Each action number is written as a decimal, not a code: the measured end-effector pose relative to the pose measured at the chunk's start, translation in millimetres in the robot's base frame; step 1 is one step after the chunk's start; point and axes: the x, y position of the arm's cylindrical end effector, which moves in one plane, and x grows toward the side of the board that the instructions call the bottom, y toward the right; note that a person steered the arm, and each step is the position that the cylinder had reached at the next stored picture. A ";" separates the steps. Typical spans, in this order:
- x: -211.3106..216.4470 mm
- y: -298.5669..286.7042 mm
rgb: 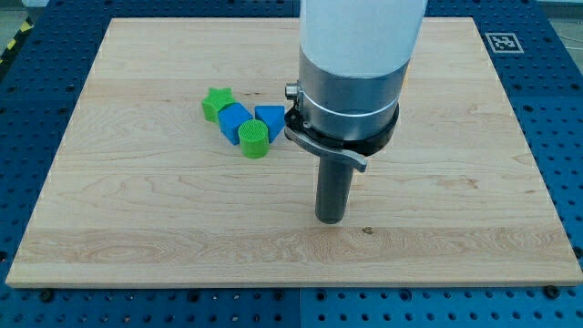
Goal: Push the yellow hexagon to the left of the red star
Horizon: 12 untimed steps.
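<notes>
No yellow hexagon and no red star show in the camera view; the arm's wide body may hide them. My tip (330, 219) rests on the wooden board (137, 228) below the view's middle. A cluster of blocks lies up and to the left of the tip: a green star (217, 102), a blue block (233, 120), a blue triangle-like block (271, 119) and a green cylinder (254, 139). The tip is apart from all of them, the green cylinder being the nearest.
The arm's white and grey body (351, 64) covers the board's upper middle. A fiducial marker (502, 42) sits at the board's upper right corner. Blue perforated table surface (565, 137) surrounds the board.
</notes>
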 end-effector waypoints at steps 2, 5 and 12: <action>-41.5 0.0; -97.7 25.0; -65.3 68.4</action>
